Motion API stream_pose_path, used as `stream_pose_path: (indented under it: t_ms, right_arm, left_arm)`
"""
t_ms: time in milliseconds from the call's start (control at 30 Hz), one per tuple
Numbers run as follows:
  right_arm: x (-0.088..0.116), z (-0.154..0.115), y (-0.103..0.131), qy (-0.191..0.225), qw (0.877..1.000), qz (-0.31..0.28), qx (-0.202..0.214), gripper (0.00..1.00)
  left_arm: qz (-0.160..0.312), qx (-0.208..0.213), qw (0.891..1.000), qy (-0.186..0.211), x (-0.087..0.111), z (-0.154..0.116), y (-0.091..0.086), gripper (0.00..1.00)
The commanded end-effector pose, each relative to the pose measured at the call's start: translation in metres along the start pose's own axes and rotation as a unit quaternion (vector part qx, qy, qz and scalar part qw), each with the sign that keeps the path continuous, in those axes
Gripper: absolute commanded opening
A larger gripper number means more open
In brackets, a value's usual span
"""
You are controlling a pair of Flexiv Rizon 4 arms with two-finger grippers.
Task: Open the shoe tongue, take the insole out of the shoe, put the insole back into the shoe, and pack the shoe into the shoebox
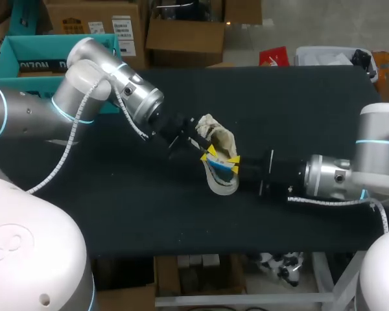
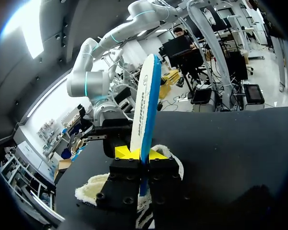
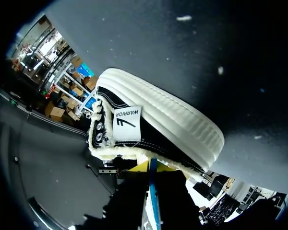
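Closest to the lens, my left end effector (image 2: pixel 140 154) pinched the thin white-and-blue foam insole (image 2: pixel 145 96), its yellow-tipped fingers (image 2: pixel 122 152) pressed against the two faces near one end. The insole stood on edge between them and ran straight out ahead of the end effector, its lower end in the shoe's opening.

Under the left end effector and a little to one side lay the black canvas high-top shoe (image 2: pixel 93 189) with a white rubber sole and cream fleece lining, resting on the dark cloth-covered table (image 1: pixel 117 214). Its fleecy opening sat just below the fingers.

My right end effector (image 1: pixel 233 163) came in from the opposite side and met the left one over the shoe, the two nearly tip to tip. From its own wrist, the blue edge of the insole ran along its middle line towards the camera, and the shoe lay just ahead of it, showing the ribbed white sole, the row of eyelets and the fleece collar. The right end effector gripped the insole too.

A teal cardboard shoebox (image 1: pixel 45 40) stood open well behind my left end effector, at the far corner on the left arm's side, apart from the shoe.
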State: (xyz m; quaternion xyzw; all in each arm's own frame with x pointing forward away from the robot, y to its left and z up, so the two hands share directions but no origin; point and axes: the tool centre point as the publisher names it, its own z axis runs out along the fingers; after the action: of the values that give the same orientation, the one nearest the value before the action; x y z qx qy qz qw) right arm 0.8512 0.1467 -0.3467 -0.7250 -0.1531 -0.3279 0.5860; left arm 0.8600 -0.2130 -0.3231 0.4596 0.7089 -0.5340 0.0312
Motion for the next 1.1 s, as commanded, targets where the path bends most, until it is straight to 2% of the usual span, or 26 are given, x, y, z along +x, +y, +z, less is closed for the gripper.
stream_pose_path:
  t_ms: [33,133,167,233,267,300,400,433,500,667,733,767,1100]
  right_arm:
    - [0.001,-0.004,0.003,0.002,1.0,0.001,0.004,0.0]
    - [0.002,-0.004,0.005,0.003,1.0,0.004,0.007,0.0]
    - [0.002,-0.004,0.005,0.003,1.0,0.003,0.009,0.06]
    - [0.002,-0.003,0.003,0.002,1.0,0.001,0.008,0.54]
    - [0.002,-0.004,0.001,0.002,1.0,0.0,0.005,0.96]
    - [0.002,-0.004,-0.001,0.001,1.0,-0.001,0.002,1.0]
    - [0.0,-0.005,-0.008,-0.001,1.0,-0.007,-0.007,0.95]
    - [-0.001,-0.006,-0.01,-0.002,1.0,-0.01,-0.01,0.87]
    - [-0.001,-0.006,-0.014,-0.003,1.0,-0.013,-0.012,0.52]
    - [-0.003,-0.001,-0.023,-0.01,1.0,-0.024,-0.017,0.26]
    - [-0.004,0.003,-0.027,-0.016,0.999,-0.034,-0.027,0.03]
    - [-0.004,0.005,-0.028,-0.018,0.999,-0.036,-0.028,0.0]
    - [0.004,0.009,-0.006,-0.03,0.998,-0.043,-0.026,0.0]
  left_arm:
    - [-0.002,-0.019,1.0,-0.008,0.005,0.002,-0.003,0.0]
    - [-0.004,-0.021,1.0,-0.011,0.005,0.002,0.0,0.0]
    - [-0.004,-0.022,1.0,-0.011,0.005,0.003,0.001,0.0]
    - [-0.005,-0.025,1.0,-0.014,0.005,0.003,0.002,0.0]
    - [-0.005,-0.024,1.0,-0.016,0.005,0.003,0.002,0.0]
    - [-0.005,-0.025,1.0,-0.019,0.005,0.003,0.002,0.0]
    - [-0.004,-0.026,0.999,-0.024,0.005,0.002,0.003,0.0]
    - [-0.004,-0.026,0.999,-0.025,0.004,0.002,0.003,0.0]
    - [-0.004,-0.027,0.999,-0.028,0.004,0.002,0.003,0.0]
    - [-0.001,-0.032,0.999,-0.039,0.002,0.004,0.003,0.0]
    - [0.0,-0.036,0.998,-0.042,0.002,0.005,0.003,0.0]
    - [0.002,-0.039,0.998,-0.045,0.001,0.006,0.003,0.0]
    - [0.012,-0.07,0.996,-0.06,-0.001,0.007,0.006,0.0]
